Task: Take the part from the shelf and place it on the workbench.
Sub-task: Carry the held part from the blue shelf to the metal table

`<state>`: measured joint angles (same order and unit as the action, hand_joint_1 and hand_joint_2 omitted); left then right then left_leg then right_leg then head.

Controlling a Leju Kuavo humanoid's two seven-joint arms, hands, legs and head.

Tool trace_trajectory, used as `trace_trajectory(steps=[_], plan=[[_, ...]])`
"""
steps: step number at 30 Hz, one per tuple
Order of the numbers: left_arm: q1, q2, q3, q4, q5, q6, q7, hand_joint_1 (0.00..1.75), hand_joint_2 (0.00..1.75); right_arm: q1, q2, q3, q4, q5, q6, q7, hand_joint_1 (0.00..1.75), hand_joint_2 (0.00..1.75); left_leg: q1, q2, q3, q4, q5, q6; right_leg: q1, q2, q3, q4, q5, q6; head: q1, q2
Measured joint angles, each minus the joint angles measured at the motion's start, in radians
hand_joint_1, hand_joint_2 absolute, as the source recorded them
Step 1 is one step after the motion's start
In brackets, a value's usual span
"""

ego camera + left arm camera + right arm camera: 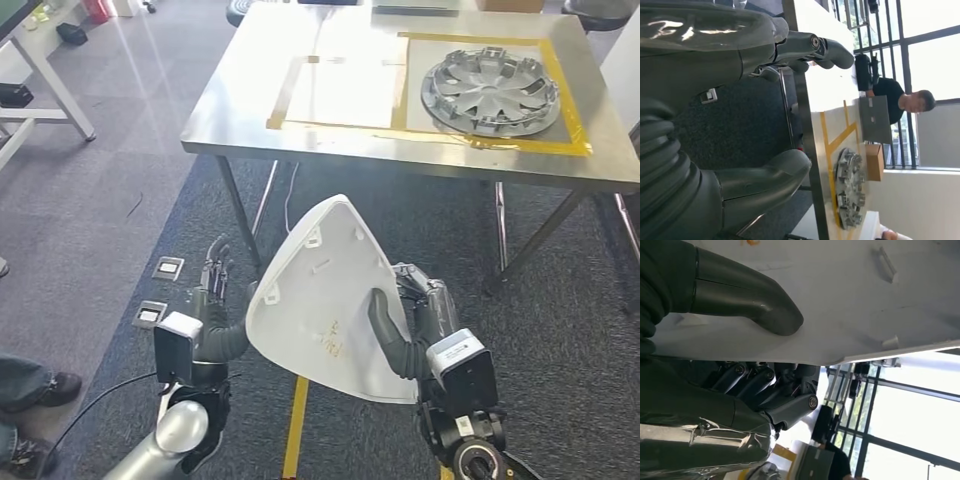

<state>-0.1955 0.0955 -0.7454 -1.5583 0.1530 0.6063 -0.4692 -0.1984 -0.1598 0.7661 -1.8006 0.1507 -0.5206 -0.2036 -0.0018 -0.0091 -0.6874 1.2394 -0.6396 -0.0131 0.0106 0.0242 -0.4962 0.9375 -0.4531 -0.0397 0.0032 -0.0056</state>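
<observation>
My right hand [419, 322] holds a white, roughly triangular plastic part [324, 290] in front of me, low before the steel workbench [249, 100]. The thumb [385, 318] presses on the part's ribbed inner face and the fingers lie behind it. The right wrist view shows the same grip: the thumb [753, 305] lies on the part [851, 295] and the fingers [764, 385] under it. My left hand [215, 300] is open beside the part's left edge, fingers up; whether it touches the part I cannot tell. Nothing lies between its thumb [764, 182] and fingers [817, 50].
On the workbench a yellow-taped rectangle [340, 85] lies bare, and a silver hubcap [490, 92] fills the taped area to its right. A person [904, 97] sits behind the bench with a laptop [874, 120]. Someone's shoes [30, 385] and floor sockets [167, 267] lie at my left.
</observation>
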Motion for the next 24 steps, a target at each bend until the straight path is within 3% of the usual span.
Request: trace_trajectory(steps=[1,2,4,5,6,8,9,11,12,14,15,16,17,20,21,22,24], plan=[[0.0,0.0,0.0,0.0,0.0,-0.001,0.0,0.0,1.75,0.0,0.0,0.0,0.0,0.0,-0.002,0.0,1.75,1.75,-0.002,0.0,-0.015,-0.04,-0.01,0.004,0.001,0.002,0.026,0.0,-0.02,0.001,-0.005,0.0],[0.0,0.001,0.0,0.0,0.0,-0.002,0.0,0.0,1.75,0.001,0.0,0.0,0.0,0.0,-0.004,0.0,1.75,1.75,-0.005,0.0,-0.022,-0.096,0.026,0.012,0.002,0.004,0.05,-0.001,-0.041,0.001,-0.01,0.0],[0.003,0.002,0.0,0.001,0.0,-0.003,0.0,0.0,1.75,0.005,0.0,0.0,0.001,0.0,-0.005,0.0,1.75,1.75,-0.015,-0.004,-0.024,-0.214,0.2,0.033,0.006,0.01,0.09,-0.001,-0.082,0.005,-0.017,0.0],[0.005,0.003,0.0,0.002,0.0,-0.004,0.001,0.0,1.75,0.007,0.0,0.0,0.001,0.0,-0.006,0.001,1.75,1.75,-0.02,-0.009,-0.02,-0.247,0.269,0.041,0.007,0.012,0.102,-0.002,-0.102,0.009,-0.017,0.0],[0.007,0.003,-0.001,0.002,0.0,-0.004,0.001,0.0,1.75,0.009,0.0,-0.001,0.002,0.0,-0.006,0.001,1.75,1.75,-0.023,-0.012,-0.013,-0.262,0.307,0.047,0.008,0.015,0.118,-0.003,-0.115,0.013,-0.016,0.0],[0.004,0.002,-0.001,0.002,-0.001,-0.004,0.001,0.0,1.75,0.009,0.0,-0.002,-0.001,0.002,-0.01,0.001,1.75,1.75,-0.02,-0.013,0.016,-0.266,0.29,0.053,0.008,0.013,0.127,0.022,-0.112,0.023,-0.018,0.0],[0.001,-0.001,-0.001,0.002,-0.002,-0.005,0.0,0.0,1.75,0.007,0.0,-0.004,-0.004,0.006,-0.015,0.0,1.75,1.75,-0.015,-0.011,0.038,-0.273,0.278,0.057,0.008,0.007,0.114,0.066,-0.094,0.03,-0.018,0.0],[-0.002,-0.005,-0.001,0.002,-0.004,-0.008,-0.002,0.0,1.75,0.006,-0.001,-0.008,-0.007,0.013,-0.025,-0.001,1.75,1.75,-0.008,-0.009,0.086,-0.286,0.252,0.061,0.006,-0.006,0.036,0.196,-0.071,0.045,-0.011,0.0],[-0.001,-0.005,-0.001,0.002,-0.004,-0.009,-0.003,0.0,1.75,0.007,-0.001,-0.01,-0.007,0.015,-0.029,0.0,1.75,1.75,-0.006,-0.009,0.109,-0.292,0.237,0.062,0.002,-0.011,-0.012,0.257,-0.086,0.052,-0.005,0.0],[0.0,-0.005,-0.001,0.003,-0.004,-0.01,-0.003,0.0,1.75,0.009,-0.004,-0.016,-0.007,0.015,-0.034,0.001,1.75,1.75,-0.002,-0.009,0.156,-0.3,0.204,0.061,-0.008,-0.015,-0.095,0.314,-0.173,0.064,0.005,0.0],[0.0,-0.005,-0.001,0.003,-0.004,-0.011,-0.003,0.0,1.75,0.01,-0.005,-0.02,-0.007,0.015,-0.036,0.001,1.75,1.75,0.0,-0.009,0.182,-0.302,0.185,0.06,-0.012,-0.015,-0.122,0.307,-0.216,0.069,0.009,0.0],[0.0,-0.005,-0.001,0.003,-0.005,-0.011,-0.003,0.0,1.75,0.01,-0.007,-0.023,-0.007,0.015,-0.038,0.001,1.75,1.75,0.002,-0.01,0.209,-0.303,0.166,0.058,-0.015,-0.016,-0.14,0.277,-0.234,0.072,0.014,0.0],[0.0,-0.005,-0.001,0.003,-0.005,-0.011,-0.003,0.0,1.75,0.01,-0.009,-0.027,-0.007,0.015,-0.04,0.001,1.75,1.75,0.004,-0.011,0.237,-0.304,0.145,0.056,-0.018,-0.018,-0.15,0.231,-0.215,0.074,0.018,0.0],[0.001,-0.006,-0.001,0.006,-0.004,-0.012,-0.003,0.0,1.75,0.012,-0.017,-0.042,-0.007,0.015,-0.05,0.002,1.75,1.75,0.004,-0.014,0.306,-0.304,0.083,0.044,-0.017,-0.023,-0.152,0.081,0.013,0.067,0.03,0.0],[0.001,-0.008,-0.001,0.007,-0.003,-0.013,-0.004,0.0,1.75,0.013,-0.019,-0.048,-0.009,0.015,-0.052,0.003,1.75,1.75,0.004,-0.015,0.325,-0.306,0.069,0.038,-0.015,-0.023,-0.144,0.062,0.06,0.059,0.029,0.0],[-0.001,-0.01,-0.001,0.008,-0.003,-0.015,-0.005,0.0,1.75,0.011,-0.02,-0.055,-0.012,0.016,-0.054,0.004,1.75,1.75,0.003,-0.016,0.339,-0.301,0.063,0.032,-0.012,-0.021,-0.134,0.06,0.066,0.052,0.028,0.0],[-0.008,-0.017,-0.001,0.009,-0.003,-0.022,-0.011,0.0,1.75,0.004,-0.021,-0.068,-0.022,0.022,-0.056,0.004,1.75,1.75,0.003,-0.013,0.329,-0.257,0.077,0.02,-0.014,-0.016,-0.107,0.055,0.05,0.036,0.023,0.0]])
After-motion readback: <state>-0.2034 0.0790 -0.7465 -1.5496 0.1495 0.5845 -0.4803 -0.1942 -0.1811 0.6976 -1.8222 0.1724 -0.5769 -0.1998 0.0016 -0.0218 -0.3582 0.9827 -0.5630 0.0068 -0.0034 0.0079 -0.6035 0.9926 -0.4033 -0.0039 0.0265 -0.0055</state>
